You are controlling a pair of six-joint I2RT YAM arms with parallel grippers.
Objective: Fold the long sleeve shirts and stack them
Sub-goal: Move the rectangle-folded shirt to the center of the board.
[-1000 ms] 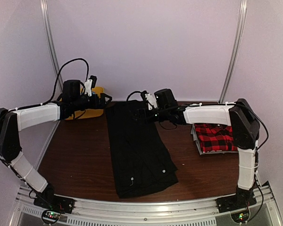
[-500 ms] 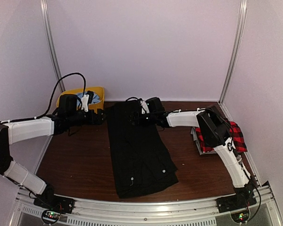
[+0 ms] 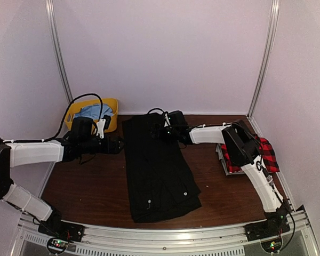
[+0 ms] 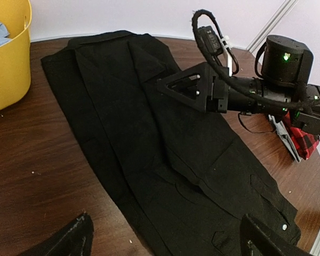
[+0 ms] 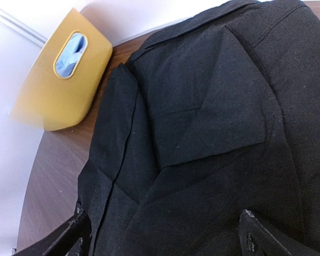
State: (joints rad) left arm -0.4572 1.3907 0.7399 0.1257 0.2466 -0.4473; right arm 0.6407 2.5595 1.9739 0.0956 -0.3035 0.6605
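The black long sleeve shirt (image 3: pixel 157 165) lies folded into a long strip down the middle of the table, collar at the far end. The red-and-black plaid shirt (image 3: pixel 250 156) lies folded at the right, partly hidden by my right arm. My left gripper (image 3: pixel 117 145) is open and empty, raised beside the black shirt's left edge; its view looks across the shirt (image 4: pixel 165 138). My right gripper (image 3: pixel 159 132) is open and empty just above the collar area (image 5: pixel 202 117). It also shows in the left wrist view (image 4: pixel 173 86).
A yellow bin (image 3: pixel 111 106) holding light blue cloth stands at the far left corner, also in the wrist views (image 4: pixel 8 58) (image 5: pixel 64 80). Metal frame posts rise at the back corners. The plaid shirt's corner shows in the left wrist view (image 4: pixel 301 140).
My left gripper moved only a little and is still in front of the bin, by the black shirt's far left corner. My right arm folded its elbow in; its gripper stays over the collar.
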